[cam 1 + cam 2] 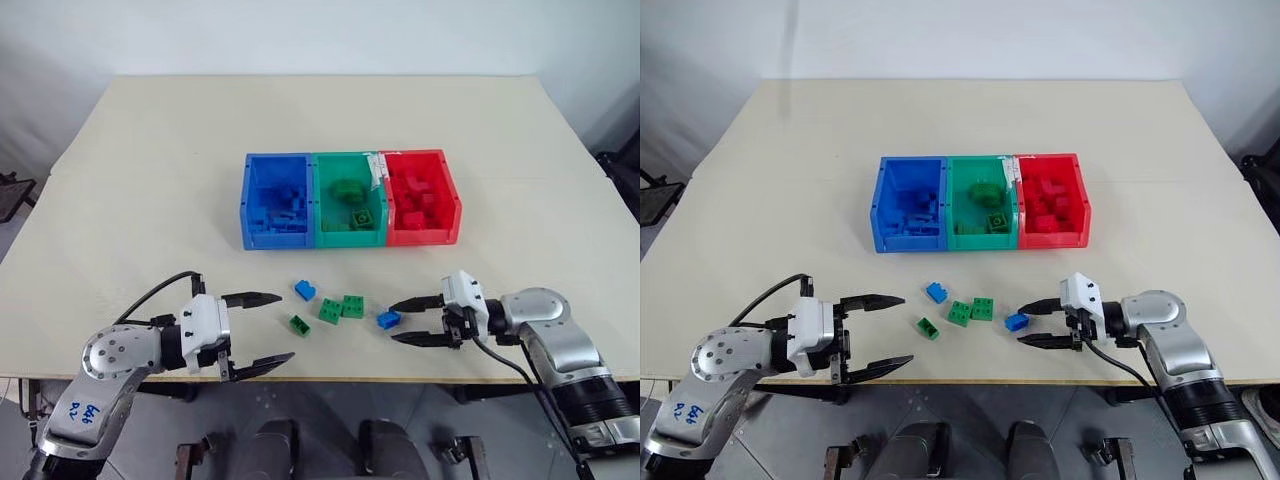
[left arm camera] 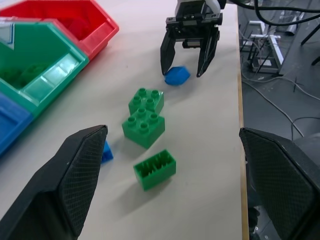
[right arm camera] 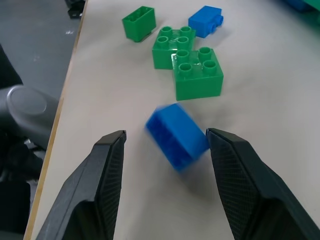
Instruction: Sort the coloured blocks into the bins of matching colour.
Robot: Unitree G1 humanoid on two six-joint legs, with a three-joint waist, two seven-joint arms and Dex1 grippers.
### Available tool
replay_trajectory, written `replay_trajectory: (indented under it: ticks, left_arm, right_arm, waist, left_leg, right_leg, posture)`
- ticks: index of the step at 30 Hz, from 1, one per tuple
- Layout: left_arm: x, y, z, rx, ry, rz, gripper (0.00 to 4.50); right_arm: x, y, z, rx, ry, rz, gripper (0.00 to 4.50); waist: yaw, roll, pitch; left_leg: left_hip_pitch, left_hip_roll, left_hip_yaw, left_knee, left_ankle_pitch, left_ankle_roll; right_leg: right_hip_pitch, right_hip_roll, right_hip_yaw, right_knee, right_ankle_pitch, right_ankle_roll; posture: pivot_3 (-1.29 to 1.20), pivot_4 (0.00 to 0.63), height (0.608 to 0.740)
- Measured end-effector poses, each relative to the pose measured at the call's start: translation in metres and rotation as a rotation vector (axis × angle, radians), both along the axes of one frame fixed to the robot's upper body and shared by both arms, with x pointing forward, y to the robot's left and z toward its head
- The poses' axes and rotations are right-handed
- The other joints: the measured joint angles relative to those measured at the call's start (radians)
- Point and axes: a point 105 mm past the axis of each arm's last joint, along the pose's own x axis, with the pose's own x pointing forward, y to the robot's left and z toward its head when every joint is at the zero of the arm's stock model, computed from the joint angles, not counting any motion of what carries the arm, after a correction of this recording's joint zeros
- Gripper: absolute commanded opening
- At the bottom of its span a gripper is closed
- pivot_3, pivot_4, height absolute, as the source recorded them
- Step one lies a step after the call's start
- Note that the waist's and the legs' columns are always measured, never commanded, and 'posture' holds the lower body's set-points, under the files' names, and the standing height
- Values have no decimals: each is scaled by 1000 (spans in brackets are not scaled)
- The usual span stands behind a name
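Just blue block (image 3: 176, 136) between right claw (image 3: 165, 165) tips

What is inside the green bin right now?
The green bin holds green bricks: one studded brick near the front and a darker rounded piece behind. Its front wall hides the floor nearest the robot, so a full count isn't possible.

Blue, green bricks (image 1: 341, 308); blue, green, red bins (image 1: 350, 240)
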Motion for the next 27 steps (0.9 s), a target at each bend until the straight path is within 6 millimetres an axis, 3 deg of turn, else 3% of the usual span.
replay_trajectory:
  ticks: [4, 13, 18, 21, 27]
  left_arm:
    - [0, 0, 0, 0, 1, 4, 4500]
    - [1, 0, 1, -2, -3, 8, 4500]
    - [1, 0, 1, -2, -2, 7, 4500]
    - [1, 0, 1, 0, 1, 6, 4500]
    - [1, 1, 2, 1, 1, 1, 4500]
  right_arm:
    - [0, -2, -6, -25, -10, -14, 4450]
    - [5, -1, -5, -34, -42, -26, 4484]
    - [2, 11, -7, -5, -27, -1, 4484]
    - [0, 23, -7, -17, -27, 42, 3948]
    - [3, 27, -8, -31, -33, 55, 1862]
  waist:
    - [4, 0, 0]
    - [0, 0, 0]
    - [-1, 0, 0]
    - [-3, 0, 0]
    - [-1, 0, 0]
  left_leg:
    - [0, -1, 0, 0, 0, 0]
    - [0, 0, 0, 0, 0, 0]
    - [0, 0, 0, 0, 0, 0]
    - [0, 0, 0, -1, 0, 0]
    - [0, 0, 0, 0, 0, 0]
  right_leg:
    - [0, 0, 0, 0, 0, 0]
    - [0, 0, 0, 0, 0, 0]
    - [0, 0, 0, 0, 0, 0]
    - [-1, 1, 0, 0, 0, 0]
    - [-1, 0, 0, 0, 0, 0]
  posture:
    - [0, 150, 740]
    - [0, 150, 740]
    - [0, 150, 740]
    - [0, 150, 740]
    - [0, 150, 740]
